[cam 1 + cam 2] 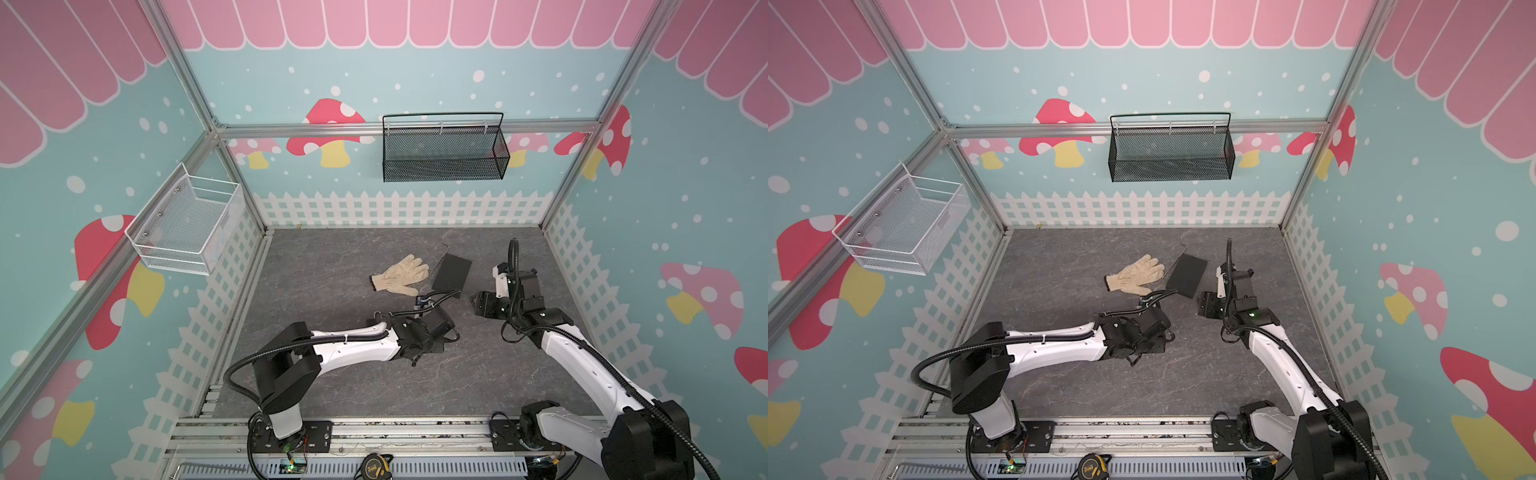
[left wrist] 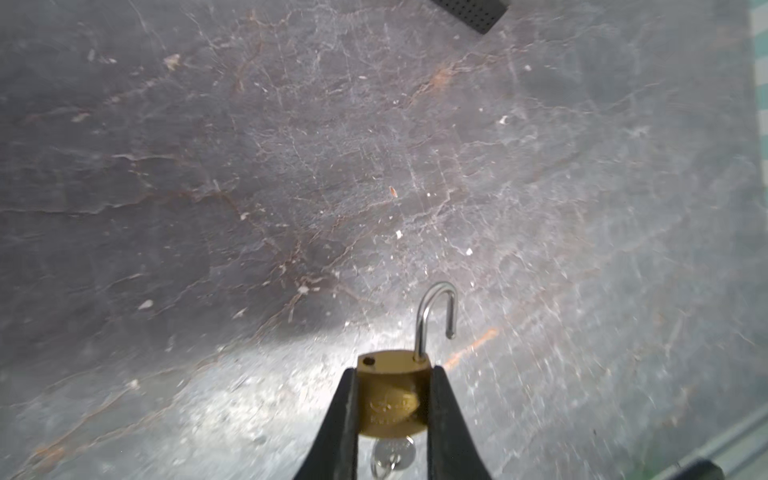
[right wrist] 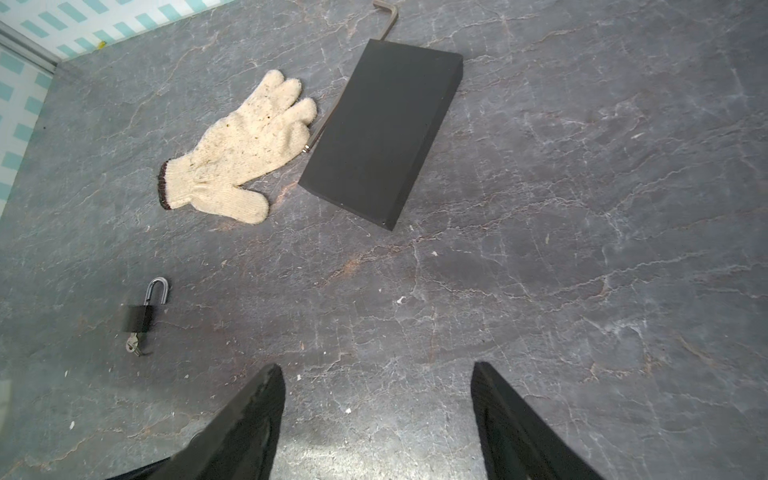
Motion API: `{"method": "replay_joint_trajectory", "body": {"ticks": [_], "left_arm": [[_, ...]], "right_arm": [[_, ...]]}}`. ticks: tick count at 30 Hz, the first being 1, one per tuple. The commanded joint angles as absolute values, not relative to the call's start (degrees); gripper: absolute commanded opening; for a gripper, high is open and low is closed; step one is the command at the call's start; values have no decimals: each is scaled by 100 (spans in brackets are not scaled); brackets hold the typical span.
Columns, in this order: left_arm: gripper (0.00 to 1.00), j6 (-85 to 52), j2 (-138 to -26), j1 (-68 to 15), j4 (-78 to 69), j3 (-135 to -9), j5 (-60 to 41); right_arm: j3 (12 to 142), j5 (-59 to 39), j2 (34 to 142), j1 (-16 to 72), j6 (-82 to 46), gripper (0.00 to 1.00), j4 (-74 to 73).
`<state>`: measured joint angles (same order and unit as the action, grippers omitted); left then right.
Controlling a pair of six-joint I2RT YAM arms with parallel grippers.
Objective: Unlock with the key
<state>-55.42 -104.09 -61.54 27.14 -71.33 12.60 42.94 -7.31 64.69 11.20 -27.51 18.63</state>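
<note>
Two pincers. The left pincer (image 2: 392, 370) is clamped on the brass padlock (image 2: 390, 399), whose body sits squarely between the jaws. The shackle (image 2: 436, 307) stands open, pointing away from the pincer. The key (image 2: 392, 455) is in the keyway at the opposite end. The right pincer (image 3: 376, 365) is spread wide and holds nothing. In both top views the left pincer lies about 7 o'clock of the right. The stamp on the padlock is too blurred to read.

The small brass padlock (image 2: 392, 399) is unlocked: its curved steel shackle (image 2: 436, 311) stands raised, the free end clear of the body. A small silver key (image 2: 392, 455) sits in the keyhole. The left gripper (image 2: 392, 370) pinches the lock's body.
</note>
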Motion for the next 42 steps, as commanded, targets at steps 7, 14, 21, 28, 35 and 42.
{"method": "replay_joint_trajectory", "body": {"ticks": [7,14,21,28,35,42], "left_arm": [[0,-6036,-11428,-5979,3388,-8082,1648],[2,-5874,-11845,-5874,3603,-8485,1798],[15,-5878,-12020,-5827,3615,-8468,1801],[30,-5930,-12036,-5827,3613,-8442,1790],[41,-5924,-11819,-5804,3582,-8467,1705],[67,-5664,-10606,-5510,3429,-8150,1997]], "right_arm": [[4097,-1250,6381,569,-2734,74,1585],[3993,-1304,6385,468,-2676,74,1535],[3894,-1353,6407,457,-2678,74,1441],[3862,-1393,6414,440,-2686,74,1350],[3969,-1214,6255,445,-2685,74,1340],[4048,234,5989,430,-2779,79,1078]]}}
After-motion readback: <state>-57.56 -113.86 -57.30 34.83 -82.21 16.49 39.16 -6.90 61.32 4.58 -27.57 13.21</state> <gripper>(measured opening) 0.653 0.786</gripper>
